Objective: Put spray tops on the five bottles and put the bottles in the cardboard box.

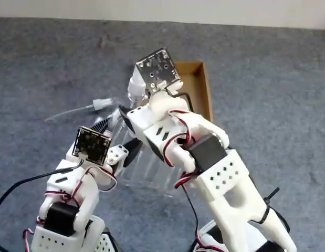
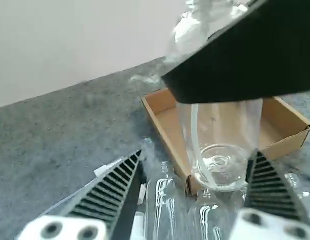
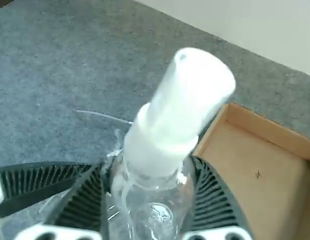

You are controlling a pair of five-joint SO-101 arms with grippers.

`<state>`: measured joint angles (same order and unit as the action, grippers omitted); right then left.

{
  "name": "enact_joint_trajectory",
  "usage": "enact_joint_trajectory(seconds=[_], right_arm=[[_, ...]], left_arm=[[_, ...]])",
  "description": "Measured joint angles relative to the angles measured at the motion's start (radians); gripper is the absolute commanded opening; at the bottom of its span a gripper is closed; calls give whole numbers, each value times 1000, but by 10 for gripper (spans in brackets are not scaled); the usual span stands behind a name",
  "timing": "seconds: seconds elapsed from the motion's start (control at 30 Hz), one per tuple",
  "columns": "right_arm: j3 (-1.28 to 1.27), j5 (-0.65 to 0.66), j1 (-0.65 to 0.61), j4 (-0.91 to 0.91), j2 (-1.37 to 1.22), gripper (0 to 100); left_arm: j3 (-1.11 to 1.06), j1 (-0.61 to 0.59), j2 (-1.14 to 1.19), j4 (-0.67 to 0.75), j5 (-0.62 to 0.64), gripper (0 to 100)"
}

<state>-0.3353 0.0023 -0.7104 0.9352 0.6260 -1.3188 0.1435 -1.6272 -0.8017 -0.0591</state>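
right gripper [image 3: 147, 175]: clamped on a clear plastic bottle [image 3: 149, 210]; its wrist view shows the white spray top [image 3: 180, 110] fitted.
left gripper [image 2: 197, 157]: open, ribbed fingers either side of that bottle's base.
shallow brown cardboard box [image 3: 260, 127]: just beyond the bottle.
high view: loose white spray head with long tube [image 1: 102, 104] beside the arms; open grey carpet [image 1: 278, 79] around the box's outer edges.

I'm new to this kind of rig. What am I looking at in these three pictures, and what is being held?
Two small robot arms sit side by side on a grey surface. One picture looks down from above; the other two come from a camera on each arm's wrist. The right claw grips a clear bottle with a white spray top on it, near the cardboard box. The left claw is open, by that bottle's base. Spare bottles and a loose spray top lie on the surface.
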Motion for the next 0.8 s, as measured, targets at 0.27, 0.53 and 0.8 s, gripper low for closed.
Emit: enact_joint_trajectory(seconds=[0.27,0.53,0.8], right_arm=[[12,83,98,-210,-112,3],[199,86,218,-460,-534,3],[400,89,252,-578,-872,3]], left_arm=[[-15,-11,0,-35,0,82],[-89,-184,2,12,20,5],[-95,-193,2,37,38,5]])
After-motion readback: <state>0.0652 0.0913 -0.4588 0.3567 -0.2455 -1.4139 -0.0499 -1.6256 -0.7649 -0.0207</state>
